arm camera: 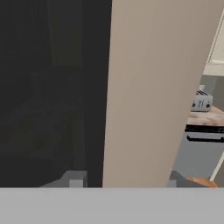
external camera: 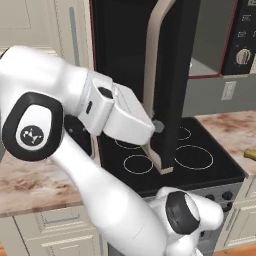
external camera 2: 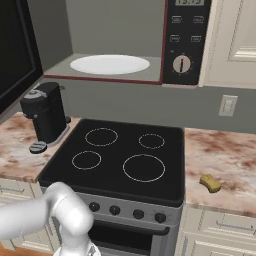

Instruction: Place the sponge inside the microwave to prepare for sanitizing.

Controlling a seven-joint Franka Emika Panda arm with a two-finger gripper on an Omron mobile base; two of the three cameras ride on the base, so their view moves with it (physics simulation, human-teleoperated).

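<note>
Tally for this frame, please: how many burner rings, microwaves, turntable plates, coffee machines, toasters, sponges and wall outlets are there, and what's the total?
burner rings: 4
microwave: 1
turntable plate: 1
coffee machine: 1
toaster: 1
sponge: 1
wall outlet: 1
Total: 10

The sponge (external camera 2: 210, 183) lies on the counter (external camera 2: 225, 155), right of the stovetop (external camera 2: 120, 150).

My arm is raised, elbow bent left, wrist reaching forward. End effector (arm camera: 124, 183) fingertips (arm camera: 74, 179) sit apart, straddling the beige bar without visibly clamping it.
</note>
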